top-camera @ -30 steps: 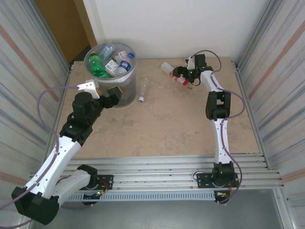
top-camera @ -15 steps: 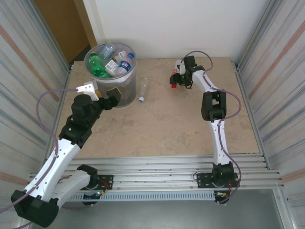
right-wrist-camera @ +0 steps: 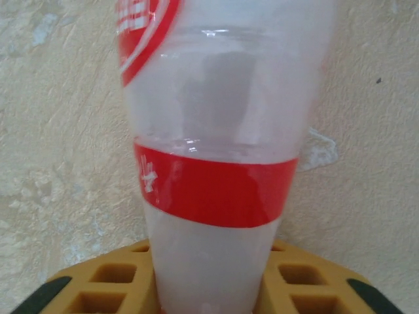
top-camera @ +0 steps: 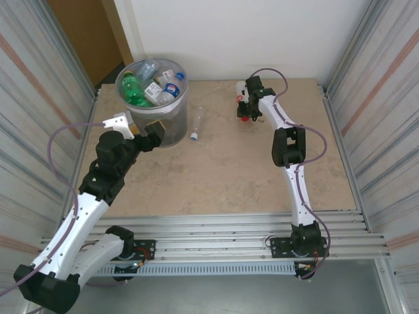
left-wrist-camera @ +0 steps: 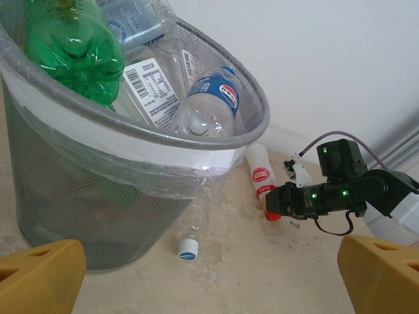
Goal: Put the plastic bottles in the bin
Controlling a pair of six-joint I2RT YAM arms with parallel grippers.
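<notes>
The bin (top-camera: 171, 125) stands at the far left, heaped with plastic bottles, among them a green one (left-wrist-camera: 72, 46) and a blue-labelled one (left-wrist-camera: 211, 103). A clear bottle (top-camera: 197, 121) with a white and blue cap (left-wrist-camera: 188, 248) lies on the table just right of the bin. Farther right, my right gripper (top-camera: 247, 110) is shut on a white bottle (right-wrist-camera: 216, 183) with a red label and red cap (top-camera: 244, 119), its yellow fingers (right-wrist-camera: 98, 291) pressed on both sides near the cap end. My left gripper (top-camera: 137, 124) hangs open beside the bin's near wall, holding nothing.
Corrugated metal walls close in the table on the left (top-camera: 39, 98) and right (top-camera: 380, 98). A white wall (top-camera: 249, 33) runs along the back. The tabletop (top-camera: 216, 176) between the arms is bare beige stone.
My right gripper has turned, come down a little and shut on the white red-labelled bottle, which has turned with it. The left arm has barely shifted.
</notes>
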